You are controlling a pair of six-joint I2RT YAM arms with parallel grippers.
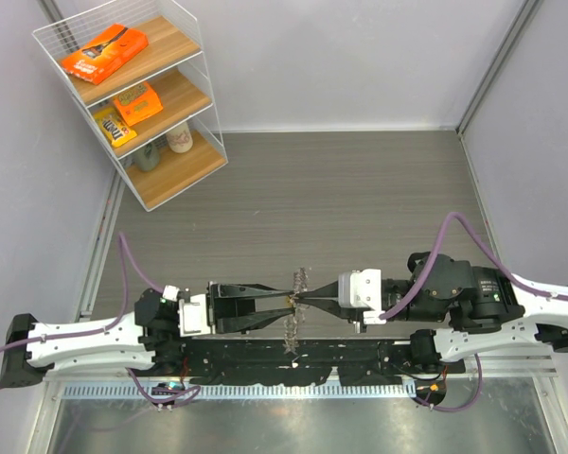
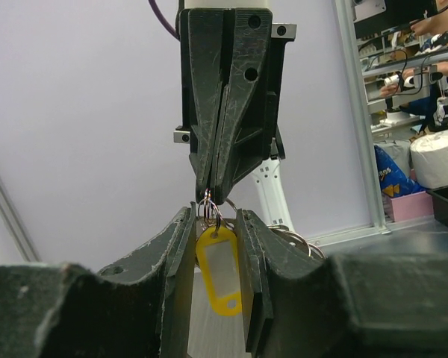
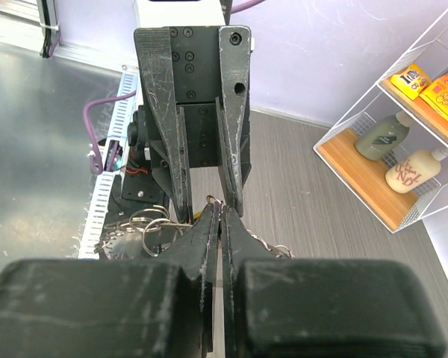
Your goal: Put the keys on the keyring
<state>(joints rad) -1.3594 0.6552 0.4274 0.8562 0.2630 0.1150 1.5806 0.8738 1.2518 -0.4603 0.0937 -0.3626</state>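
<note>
The wire shelf (image 1: 175, 172) of snack packets and bottles is standing far up and to the left of the keyring (image 1: 291, 327), at the back corner of the grey table (image 1: 350, 189).

Just left of the keyring, the left gripper (image 2: 215, 224) is reaching in tilted upward. Its two fingers (image 2: 181, 246) are standing apart, released, one on either side of a yellow key tag (image 2: 219, 273). The tag is hanging in the gap between them from a small silvery ring (image 2: 209, 209); whether its edges are touching the pads cannot be told.

The keyring itself is dangling off the table at the meeting point of both claws. In the overhead view its silvery pieces are trailing above and below the fingertips, and more loose rings (image 3: 154, 224) are showing to one side in the right wrist view.

Just right of the keyring, the right gripper (image 2: 212, 191) is coming in from the opposite side, clenched, and its tips are pinching the small silvery ring at the top of the yellow key tag.
</note>
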